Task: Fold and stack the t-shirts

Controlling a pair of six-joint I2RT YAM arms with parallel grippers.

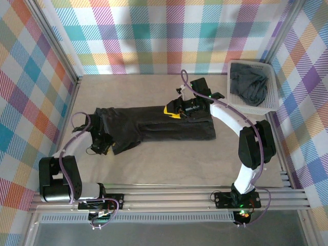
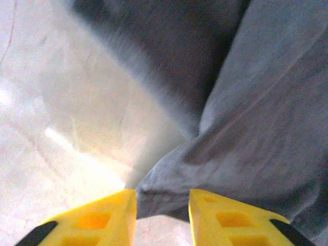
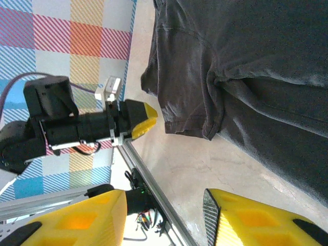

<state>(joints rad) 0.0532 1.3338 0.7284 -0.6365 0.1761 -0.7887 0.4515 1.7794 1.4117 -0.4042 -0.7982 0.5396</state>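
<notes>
A dark grey t-shirt (image 1: 164,128) lies spread across the middle of the table, wrinkled, with a sleeve sticking out at its left end. My left gripper (image 1: 102,144) is low at that left end. In the left wrist view its yellow jaws (image 2: 162,210) stand apart, with a corner of the t-shirt's hem (image 2: 169,192) lying between them. My right gripper (image 1: 173,109) hovers over the shirt's far edge near the middle. In the right wrist view it is open (image 3: 164,215) with bare table between its fingers and the t-shirt (image 3: 246,61) beyond. Another dark t-shirt (image 1: 248,87) lies crumpled in the basket.
A white lattice basket (image 1: 271,105) stands at the back right corner. Checked walls with metal posts close in the table on three sides. The left arm (image 3: 77,128) shows in the right wrist view beside the sleeve. Bare tabletop (image 1: 169,164) runs in front of the shirt.
</notes>
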